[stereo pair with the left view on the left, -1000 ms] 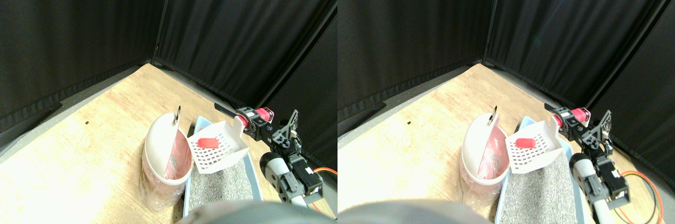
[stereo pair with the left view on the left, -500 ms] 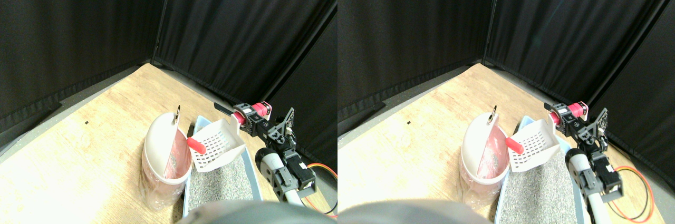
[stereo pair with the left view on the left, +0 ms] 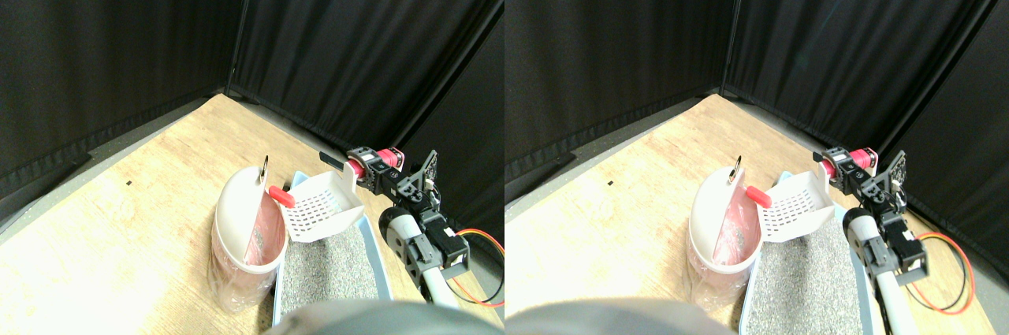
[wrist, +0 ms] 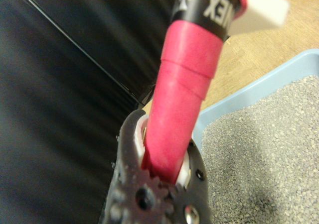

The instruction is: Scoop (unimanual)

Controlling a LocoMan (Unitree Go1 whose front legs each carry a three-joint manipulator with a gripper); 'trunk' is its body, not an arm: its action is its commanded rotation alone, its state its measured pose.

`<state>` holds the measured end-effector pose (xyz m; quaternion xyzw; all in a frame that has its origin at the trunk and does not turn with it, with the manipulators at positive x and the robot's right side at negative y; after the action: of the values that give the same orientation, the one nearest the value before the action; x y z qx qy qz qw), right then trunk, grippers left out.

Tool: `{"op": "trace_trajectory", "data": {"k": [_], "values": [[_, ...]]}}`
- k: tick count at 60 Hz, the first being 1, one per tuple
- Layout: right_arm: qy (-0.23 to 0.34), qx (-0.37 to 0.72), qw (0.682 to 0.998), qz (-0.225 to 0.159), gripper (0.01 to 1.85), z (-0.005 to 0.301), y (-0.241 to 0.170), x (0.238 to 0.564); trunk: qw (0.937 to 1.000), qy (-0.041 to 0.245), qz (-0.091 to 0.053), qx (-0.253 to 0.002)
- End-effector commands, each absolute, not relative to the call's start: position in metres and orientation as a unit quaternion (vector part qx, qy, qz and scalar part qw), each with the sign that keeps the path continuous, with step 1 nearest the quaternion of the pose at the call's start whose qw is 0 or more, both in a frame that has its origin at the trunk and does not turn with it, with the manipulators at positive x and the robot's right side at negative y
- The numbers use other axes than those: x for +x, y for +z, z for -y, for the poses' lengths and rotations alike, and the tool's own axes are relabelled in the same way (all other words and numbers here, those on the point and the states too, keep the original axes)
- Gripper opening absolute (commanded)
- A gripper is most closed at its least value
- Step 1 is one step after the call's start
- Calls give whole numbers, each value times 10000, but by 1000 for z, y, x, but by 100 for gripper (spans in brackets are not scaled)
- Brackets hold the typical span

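Scoop held over the bin's rim, red piece at its lip.

Stereo pair view: the right gripper [stereo pair with the left view on the left: 377, 168] clasps the red wrapped handle [stereo pair with the left view on the left: 388, 158] of the white slotted scoop [stereo pair with the left view on the left: 322, 207], which hangs tilted above the blue litter tray [stereo pair with the left view on the left: 377, 250] of grey granules [stereo pair with the left view on the left: 323, 268], near the wooden floor's right edge. A small red piece [stereo pair with the left view on the left: 281, 196] sits at the scoop's front lip, right over the rim of the white bin [stereo pair with the left view on the left: 236, 217] with its pink liner, which stands just beside the tray. An orange cable [stereo pair with the left view on the left: 481, 260] loops behind the arm. Wrist view: the dark jaw frame [wrist: 149, 194] closes around the base of the red handle [wrist: 182, 89]; the tray wall [wrist: 249, 92] and granules [wrist: 269, 154] lie below, black curtain [wrist: 60, 109] beyond.
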<state>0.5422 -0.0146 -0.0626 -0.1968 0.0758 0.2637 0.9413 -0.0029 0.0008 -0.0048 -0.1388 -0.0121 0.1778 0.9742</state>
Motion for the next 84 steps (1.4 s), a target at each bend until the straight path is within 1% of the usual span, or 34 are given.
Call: {"op": "trace_trajectory", "data": {"k": [1,4,6,9,15,19,28,37,41,42,43,44,46,48,53,56,58,62,71,84], "values": [[2733,-1820,9436,-427,19,11,-53,545,9737,1820,52,-1369],[2717,-1840,9436,-448,16,10,-52,544,9737,1820,52,-1369],[2703,-1845,9438,-455,8,10,-52,545,9739,1807,41,-1373],[2704,-1813,9444,-460,5,11,-52,545,9739,1807,41,-1373],[2727,-1749,9450,-456,5,12,-53,545,9741,1795,36,-1376],[2632,-1837,9455,-540,5,14,-54,546,9746,1774,25,-1368],[2615,-1844,9459,-530,5,18,-56,548,9759,1729,14,-1333],[2625,-1576,9515,-306,5,27,-60,550,9784,1630,-5,-1270],[2546,-1090,9608,-117,5,41,-66,551,9801,1569,-13,-1220],[2546,-1090,9608,-117,5,41,-66,551,9801,1569,-13,-1220],[2542,-919,9628,-21,5,47,-69,552,9808,1544,-19,-1194],[2542,-919,9628,-21,5,47,-69,552,9810,1532,-21,-1189],[2520,-708,9651,98,5,53,-72,552,9815,1513,-27,-1175],[2470,-322,9682,220,5,63,-77,552,9831,1445,-48,-1127],[2375,-18,9706,381,5,77,-84,552,9855,1331,-66,-1050],[2270,120,9731,370,5,84,-87,552,9864,1286,-70,-1023],[2044,208,9781,333,5,94,-89,549,9875,1227,-77,-984],[1922,379,9800,351,5,106,-93,547,9891,1141,-89,-930],[1729,569,9822,453,5,127,-102,542,9923,933,-116,-805],[1506,761,9846,462,5,152,-115,533,9956,653,-139,-659]]}}
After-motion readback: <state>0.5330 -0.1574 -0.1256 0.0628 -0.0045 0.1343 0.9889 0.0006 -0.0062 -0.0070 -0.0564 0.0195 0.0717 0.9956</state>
